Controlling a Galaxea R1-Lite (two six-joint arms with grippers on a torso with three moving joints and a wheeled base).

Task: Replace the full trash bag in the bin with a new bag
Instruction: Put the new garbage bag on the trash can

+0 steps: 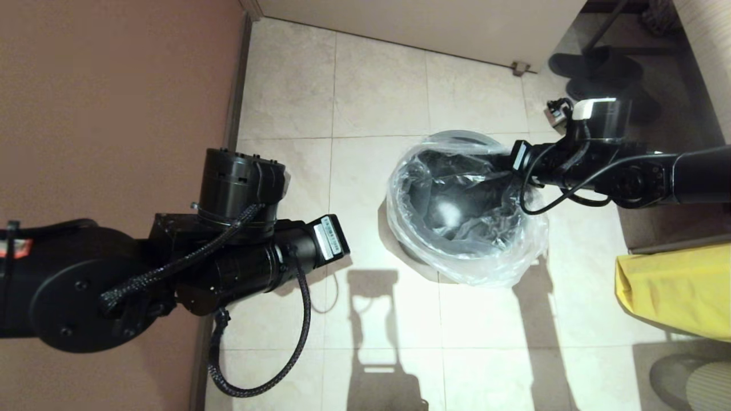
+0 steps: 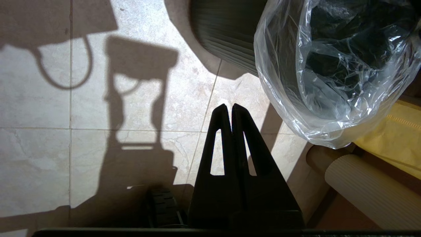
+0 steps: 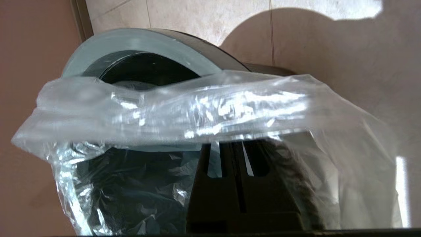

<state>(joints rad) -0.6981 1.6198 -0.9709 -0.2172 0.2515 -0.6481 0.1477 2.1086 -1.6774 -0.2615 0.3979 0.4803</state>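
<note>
While bag [image 1: 485, 262] drapes bin [image 3: 138, 39]:
Right end effector [image 3: 230, 146]: closed, under the bag's edge; grip unclear.
Left end effector [image 2: 229, 108]: closed, empty, bin just beyond.

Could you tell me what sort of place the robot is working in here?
Probably an indoor room in a home or hotel, near a doorway. The floor is beige tile, a door with a doorstop closes one side, and a small bin lined with a clear bag stands on the floor.
</note>
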